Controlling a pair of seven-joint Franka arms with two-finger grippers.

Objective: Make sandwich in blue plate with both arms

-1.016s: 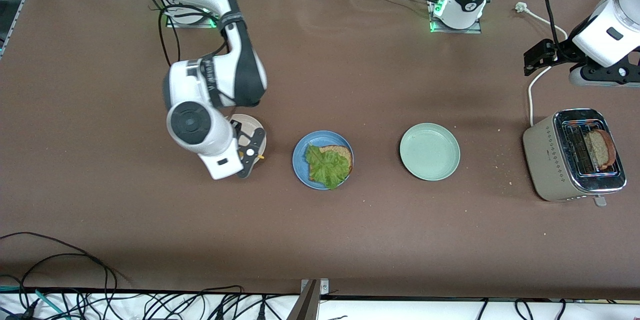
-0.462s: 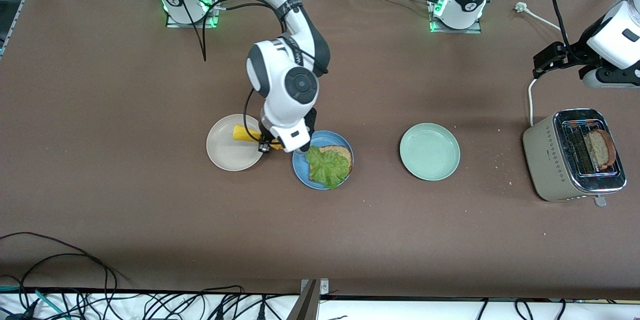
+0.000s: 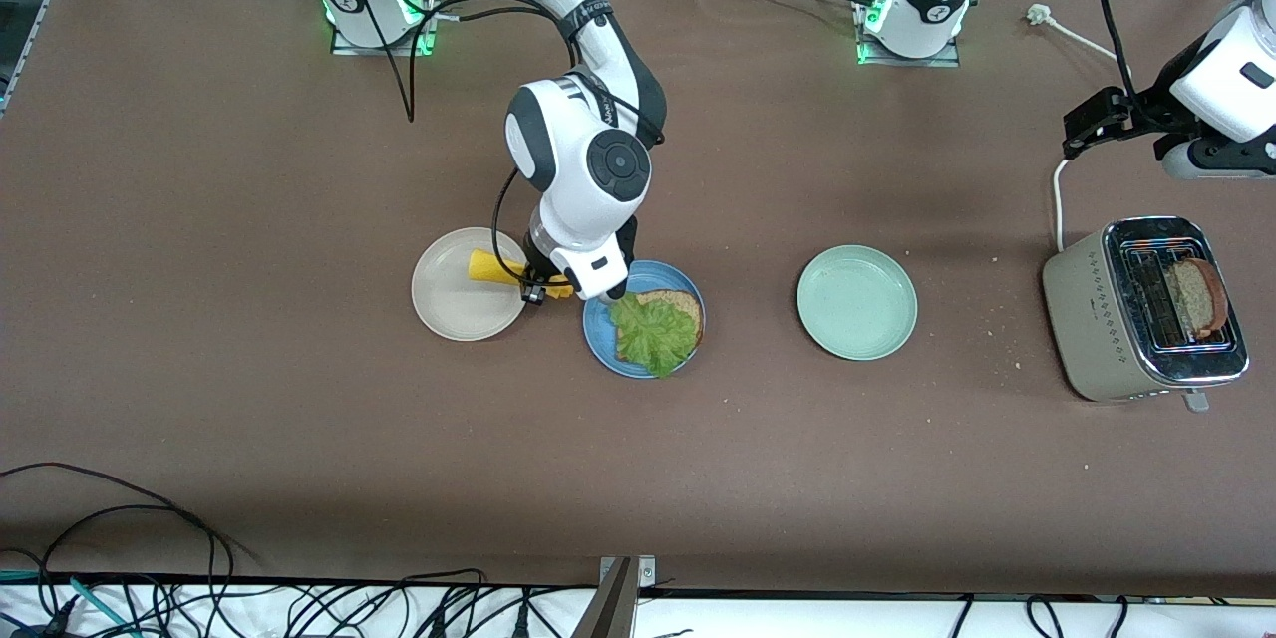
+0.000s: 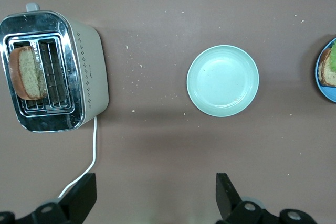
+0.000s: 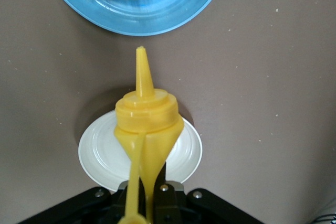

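Lettuce (image 3: 654, 331) on bread slice (image 3: 670, 303) in blue plate (image 3: 598, 339); toaster (image 3: 1097, 319) toward left arm's end.

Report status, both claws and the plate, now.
Right claw shut on yellow squeeze bottle, over beige plate's edge. Left claw open, waiting above table. Blue plate: bread, lettuce. Nothing blocking.

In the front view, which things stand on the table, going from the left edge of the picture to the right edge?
Beige plate → blue plate with bread and lettuce → pale green plate → toaster holding a slice of bread.
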